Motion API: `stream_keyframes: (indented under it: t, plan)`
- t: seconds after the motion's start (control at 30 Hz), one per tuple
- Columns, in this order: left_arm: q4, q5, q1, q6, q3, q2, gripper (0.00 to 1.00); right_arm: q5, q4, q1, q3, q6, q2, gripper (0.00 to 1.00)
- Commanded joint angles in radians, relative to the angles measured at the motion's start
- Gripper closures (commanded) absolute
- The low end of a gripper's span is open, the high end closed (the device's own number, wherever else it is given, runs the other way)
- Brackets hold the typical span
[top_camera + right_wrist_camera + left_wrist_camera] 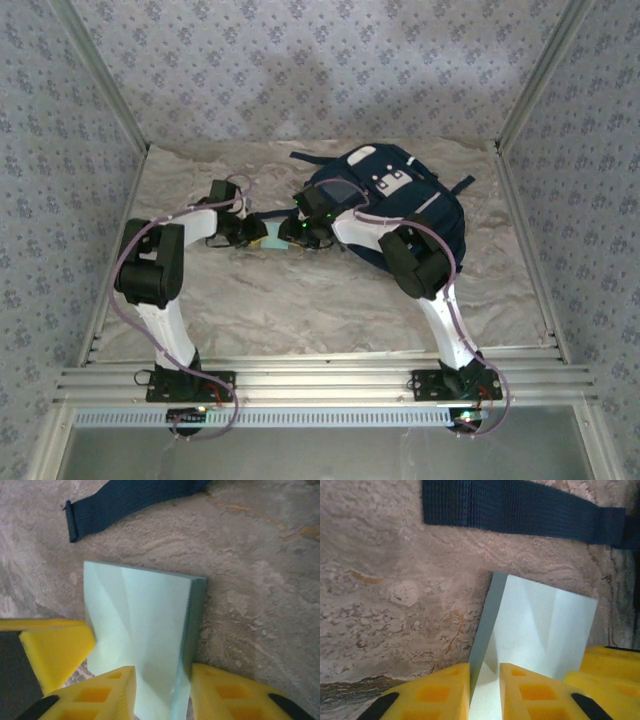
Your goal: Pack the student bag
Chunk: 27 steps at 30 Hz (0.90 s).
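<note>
On the table (300, 310), toward the back and right of centre, the student bag (400, 195) lies flat with its front pocket facing up. I cannot tell from above whether any zip is open.

Packing status: I see nothing going inside yet. One item is in play, a pale green book (140, 610), just left of the bag and near a loose dark strap (120, 502).

Left to do, by my reading: bring the book to an opening and slide it in.

Pose: both arms fold inward from their bases, elbows raised, wrists low and meeting at the book.
- Left gripper (485, 675): jaws narrow, pinching one end of the book.
- Right gripper (162, 675): jaws also narrow, one finger on each side of the opposite end, seemingly clamped.

The two grippers sit just beside each other.
</note>
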Motion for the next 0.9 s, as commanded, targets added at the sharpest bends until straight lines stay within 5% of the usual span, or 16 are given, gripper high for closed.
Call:
stream_keyframes:
  t: [0.0, 0.23, 0.57, 0.87]
  plan:
    - [0.049, 0.092, -0.018, -0.043, -0.032, -0.003, 0.79, -0.005, 0.009, 0.02, 0.042, 0.02, 0.029, 0.7]
    - [0.043, 0.089, -0.03, -0.056, -0.041, -0.037, 0.77, -0.008, 0.02, 0.004, 0.026, 0.013, 0.005, 1.0]
    - [-0.091, 0.001, 0.003, -0.025, 0.034, -0.178, 0.4, -0.047, 0.048, -0.032, -0.031, -0.026, -0.1, 1.0]
    - [0.005, 0.051, 0.04, -0.077, -0.008, -0.257, 0.35, -0.096, 0.047, -0.083, -0.121, -0.069, -0.247, 1.0]
